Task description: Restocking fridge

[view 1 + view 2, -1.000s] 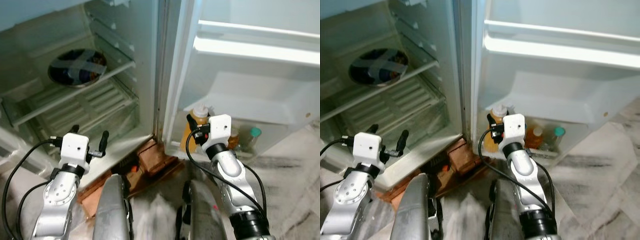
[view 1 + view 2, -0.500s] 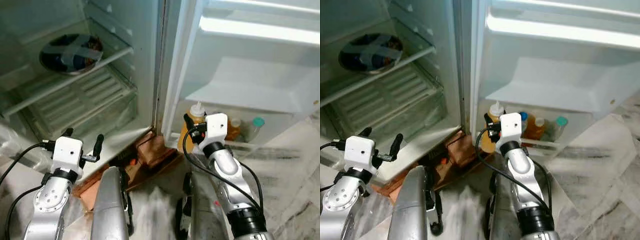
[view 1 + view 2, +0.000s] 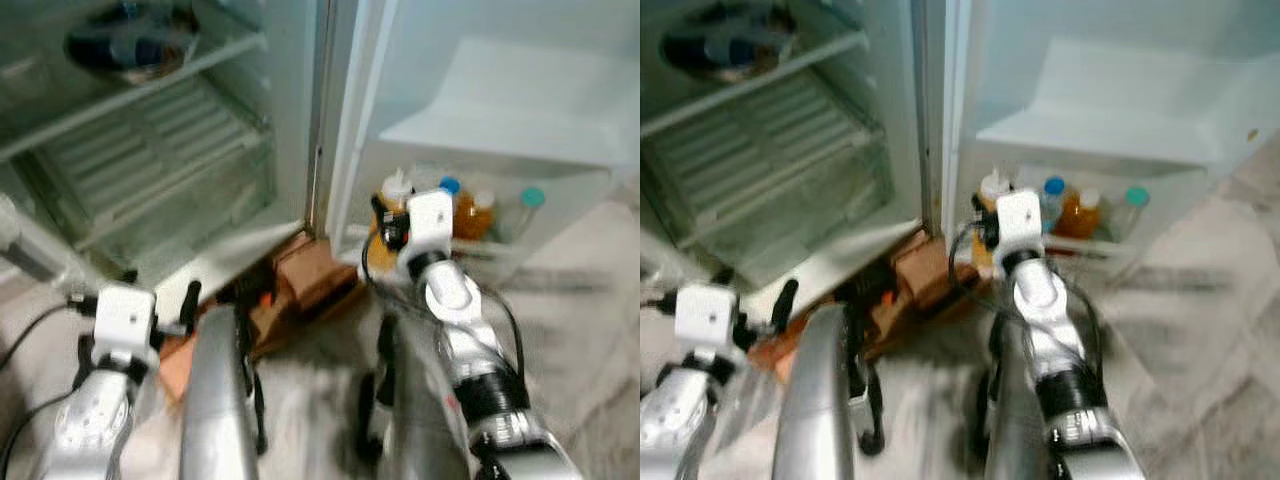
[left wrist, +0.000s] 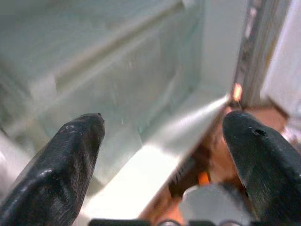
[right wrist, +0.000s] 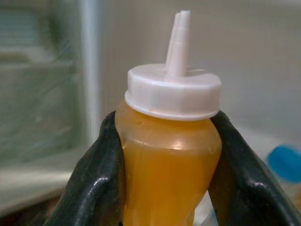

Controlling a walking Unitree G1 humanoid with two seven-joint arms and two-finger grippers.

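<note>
close by, right hand (image 5: 167, 155) gripping sauce bottle (image 5: 168, 160), door-shelf bottles (image 3: 478, 210) just beyond

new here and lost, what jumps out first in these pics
The right end effector is shut on an orange squeeze bottle with a white nozzle cap, at the open fridge door's bottom shelf beside other bottles. The left end effector is open before the fridge's lower shelves.

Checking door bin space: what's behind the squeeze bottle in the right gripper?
Behind the orange squeeze bottle, held in the right gripper, the door bin holds a blue-capped bottle, an orange bottle and a teal-capped one. Their lower parts are hidden.
</note>
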